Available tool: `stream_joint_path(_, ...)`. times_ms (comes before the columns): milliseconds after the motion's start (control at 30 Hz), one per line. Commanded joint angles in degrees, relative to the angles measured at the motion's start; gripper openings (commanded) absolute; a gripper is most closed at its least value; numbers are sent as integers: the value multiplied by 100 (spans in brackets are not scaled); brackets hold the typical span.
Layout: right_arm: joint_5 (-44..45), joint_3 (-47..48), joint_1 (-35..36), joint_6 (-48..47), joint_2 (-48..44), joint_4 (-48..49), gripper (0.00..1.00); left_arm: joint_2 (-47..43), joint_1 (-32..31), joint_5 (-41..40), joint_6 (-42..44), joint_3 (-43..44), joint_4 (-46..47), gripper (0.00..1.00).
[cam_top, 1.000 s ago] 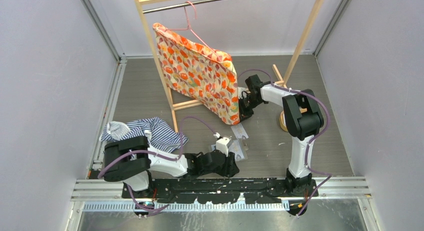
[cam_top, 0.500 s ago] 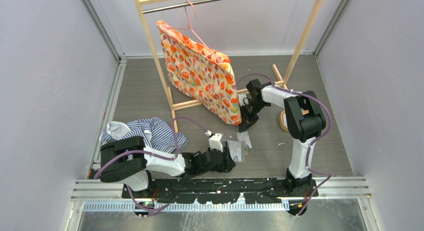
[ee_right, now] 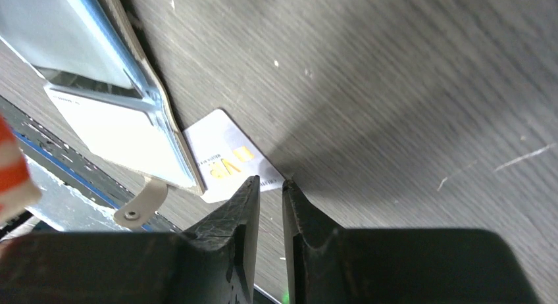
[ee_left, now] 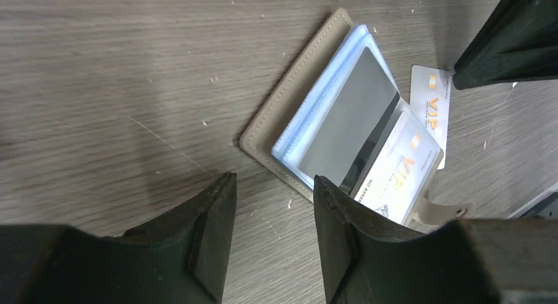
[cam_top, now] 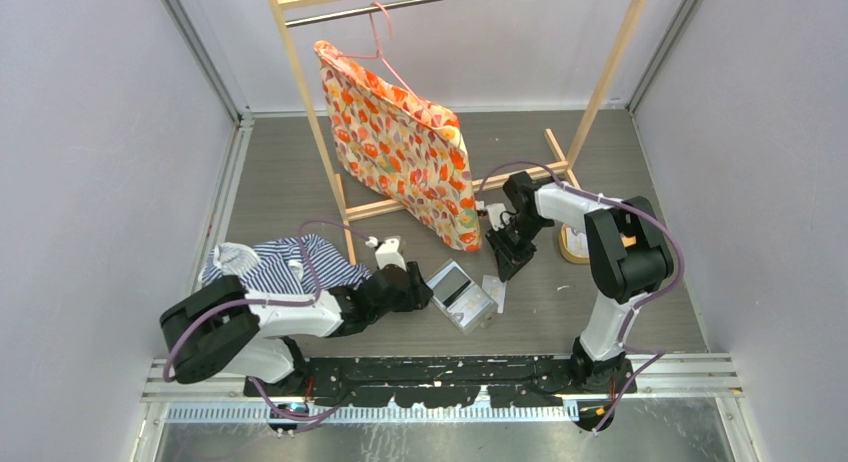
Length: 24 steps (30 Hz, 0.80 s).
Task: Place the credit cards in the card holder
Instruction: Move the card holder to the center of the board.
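Card holder (ee_left: 293, 87) lies open on the table (ee_left: 99, 67), dark card (ee_left: 345, 123) and VIP card (ee_left: 395, 172) in its sleeves. Left end effector (ee_left: 273, 185) sits open just beside it. Right end effector (ee_right: 270, 185) is nearly closed at the corner of a white card (ee_right: 227, 160), can't tell if it's gripping.

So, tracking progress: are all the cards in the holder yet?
No, one white card lies loose beside the holder, outside its sleeves.

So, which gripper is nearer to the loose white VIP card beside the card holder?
Right. The right gripper has its fingertips at the corner of the white VIP card; the left gripper is on the far side of the card holder.
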Motion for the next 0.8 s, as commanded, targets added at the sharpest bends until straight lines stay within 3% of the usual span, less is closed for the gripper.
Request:
stream_joint_path(0, -155, -109, -72, -362, -668, 49, 26, -714, 201, 335, 880, 40, -346, 48)
stream_joint_path(133, -473, -139, -75, -374, -1140, 671, 31, -1154, 189, 1355, 1235, 89, -211, 48)
stream_joint_path(267, -453, 204, 143, -149, -615, 819, 30, -1195, -282, 1692, 890, 14, 312, 46)
stream_joint_path(467, -339, 442, 282, -57, 73, 532, 22, 16, -1216, 1558, 603, 444, 1153, 45)
stream_joint_path(600, -344, 403, 296, -254, 179, 181, 20, 1075, -1268, 1718, 419, 739, 1940, 44)
stream_joint_path(767, -331, 255, 328, -807, 158, -409, 20, 1834, -1243, 1528, 312, 1120, 1897, 45)
